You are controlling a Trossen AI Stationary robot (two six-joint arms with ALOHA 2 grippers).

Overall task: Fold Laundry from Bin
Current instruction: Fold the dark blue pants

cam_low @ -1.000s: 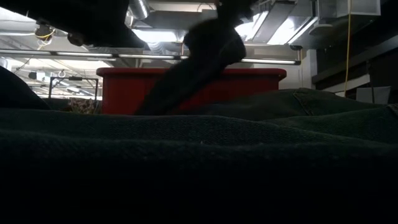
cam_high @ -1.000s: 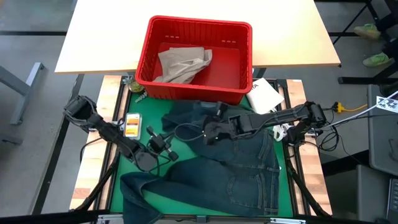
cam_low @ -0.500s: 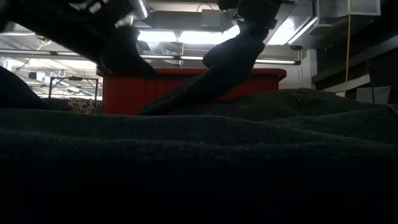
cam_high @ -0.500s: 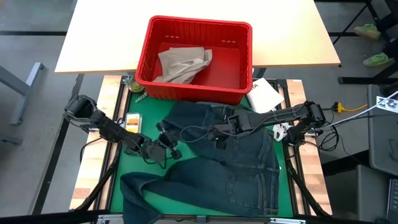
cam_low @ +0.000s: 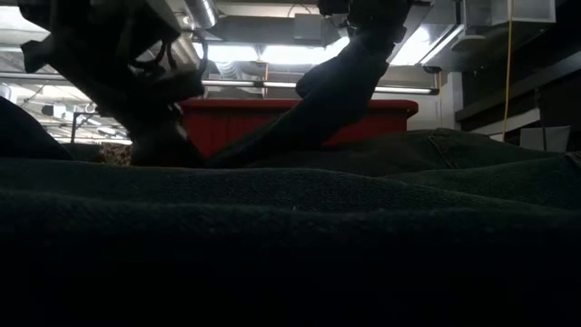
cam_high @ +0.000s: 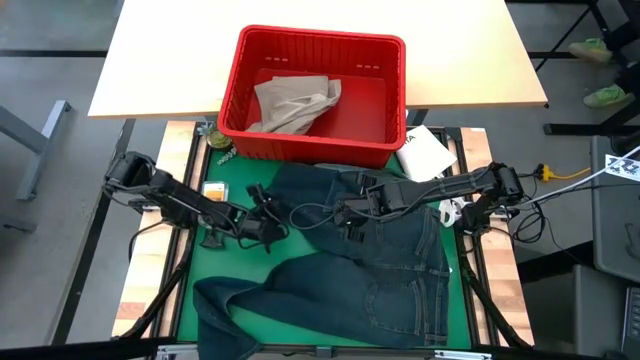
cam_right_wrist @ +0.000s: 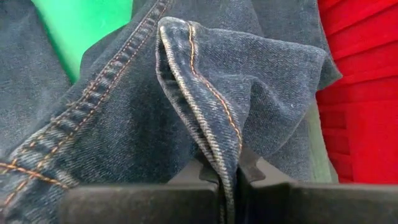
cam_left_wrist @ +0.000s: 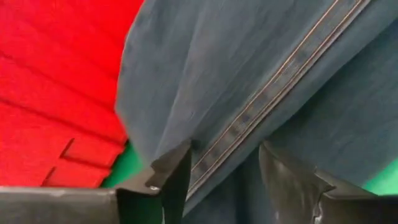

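Your right pincer [cam_high: 352, 213] pinches a jeans [cam_high: 385, 270] fold; your left pincer [cam_high: 262, 222] gapes empty, so the denim may slide.

Coarse stitched denim jeans [cam_high: 385, 265]; ribbed glossy plastic bin [cam_high: 312, 95].

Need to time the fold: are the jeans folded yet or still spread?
Still spread, rumpled. The jeans sprawl over the green mat, one fold pinched by the right gripper.
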